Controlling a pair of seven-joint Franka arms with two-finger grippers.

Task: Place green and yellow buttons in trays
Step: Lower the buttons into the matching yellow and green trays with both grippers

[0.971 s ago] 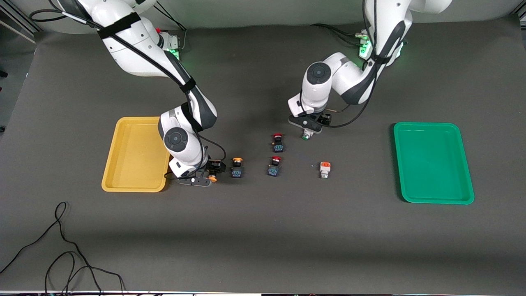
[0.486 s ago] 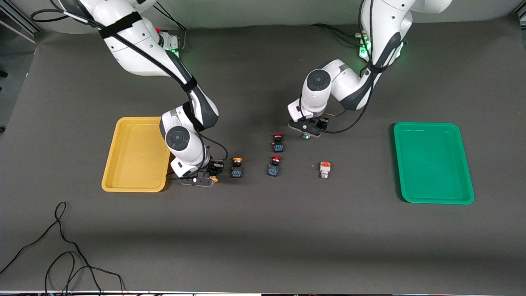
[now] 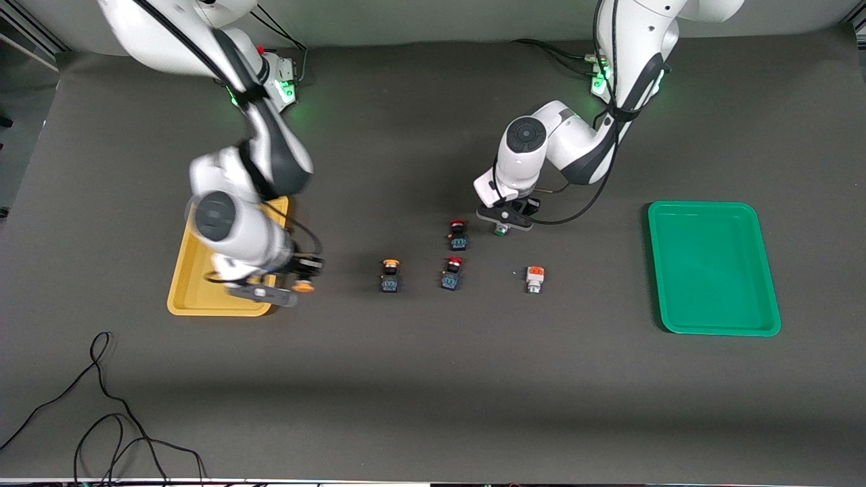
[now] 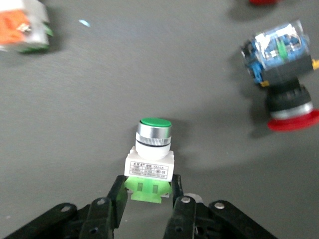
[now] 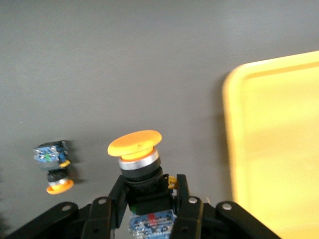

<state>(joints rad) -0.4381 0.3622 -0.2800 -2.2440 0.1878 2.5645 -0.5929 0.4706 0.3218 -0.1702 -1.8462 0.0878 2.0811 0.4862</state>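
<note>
My right gripper (image 3: pixel 295 283) is shut on a yellow-capped black-blue button (image 5: pixel 135 149), held in the air over the mat just beside the yellow tray (image 3: pixel 203 308); the tray's rim shows in the right wrist view (image 5: pixel 234 129). A second yellow-capped button (image 3: pixel 390 276) lies on the mat, also seen from the right wrist (image 5: pixel 54 172). My left gripper (image 3: pixel 502 226) is down at the mat, its fingers closed on the green base of a white-silver green-capped button (image 4: pixel 151 149). A white button with an orange block (image 3: pixel 535 278) lies nearer the front camera. The green tray (image 3: pixel 710 270) is empty.
Two red-capped black-blue buttons (image 3: pixel 457 235) (image 3: pixel 451 273) lie between the yellow-capped button and my left gripper; one shows in the left wrist view (image 4: pixel 284 74). A black cable (image 3: pixel 101 406) loops at the front edge toward the right arm's end.
My right arm has lifted the yellow-capped button off the mat and swung it toward the yellow tray. My left gripper has come down slightly around the green-capped button.
</note>
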